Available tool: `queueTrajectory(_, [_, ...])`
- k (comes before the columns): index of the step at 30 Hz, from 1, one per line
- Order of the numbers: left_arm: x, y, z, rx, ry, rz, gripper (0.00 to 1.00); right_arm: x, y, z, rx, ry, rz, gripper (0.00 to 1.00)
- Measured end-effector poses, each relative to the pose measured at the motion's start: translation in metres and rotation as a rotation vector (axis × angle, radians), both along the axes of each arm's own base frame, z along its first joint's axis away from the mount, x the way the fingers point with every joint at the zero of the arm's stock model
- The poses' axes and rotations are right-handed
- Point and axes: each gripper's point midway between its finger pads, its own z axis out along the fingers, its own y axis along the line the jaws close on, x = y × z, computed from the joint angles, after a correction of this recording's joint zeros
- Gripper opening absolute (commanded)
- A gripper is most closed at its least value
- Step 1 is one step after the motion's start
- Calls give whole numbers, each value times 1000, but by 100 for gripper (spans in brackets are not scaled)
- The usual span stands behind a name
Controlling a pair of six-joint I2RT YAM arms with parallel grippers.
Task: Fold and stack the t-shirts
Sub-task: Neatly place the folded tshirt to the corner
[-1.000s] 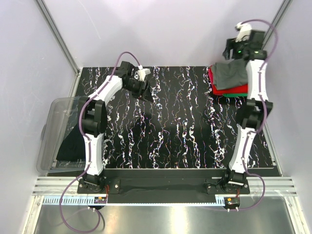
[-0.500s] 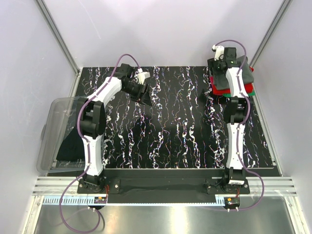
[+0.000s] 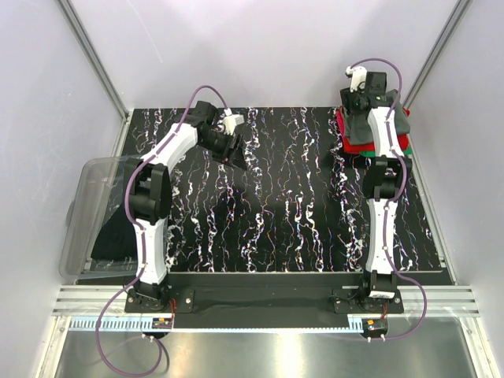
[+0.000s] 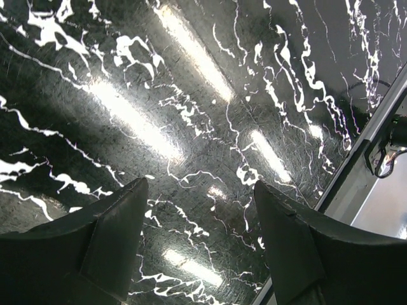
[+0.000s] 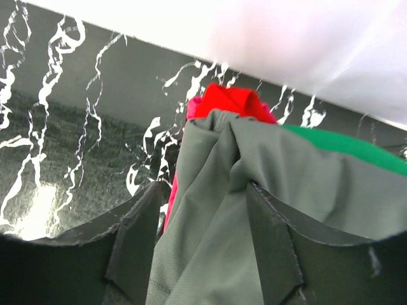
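The dark grey t-shirt (image 5: 222, 210) lies stacked on the red t-shirt (image 5: 229, 101) and the green t-shirt (image 5: 343, 149) at two o'clock on the worktop (image 3: 268, 205), the right end effector (image 5: 203, 187) straddles it with fingers parted and I cannot tell whether it grips, the left end effector (image 4: 198, 184) hangs wide apart at eleven, and dark cloth (image 3: 114, 236), probably unfolded shirts, waits in the tub (image 3: 87, 181) at nine.

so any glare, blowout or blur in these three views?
Left wrist: long bright glare streaks wash out parts of the glossy table; otherwise sharp. Right wrist: wall blown out white, a glare patch on the table lower left, dark grey t-shirt partly blurred on its right side. Top external: even light, no blur, soft sheen on the metal strip.
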Motion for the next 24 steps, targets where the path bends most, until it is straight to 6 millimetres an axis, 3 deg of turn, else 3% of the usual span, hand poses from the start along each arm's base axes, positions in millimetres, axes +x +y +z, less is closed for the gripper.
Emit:
queueTrajectory(11, [2, -5, 6, -6, -14, -6, 71, 3, 7, 41, -29, -81, 27, 58])
queueTrajectory(19, [3, -5, 7, -7, -18, -5, 71, 9, 7, 48, -98, -115, 14, 54])
queueTrajectory(24, [3, -5, 7, -7, -17, -5, 71, 12, -1, 48, -137, -129, -14, 43])
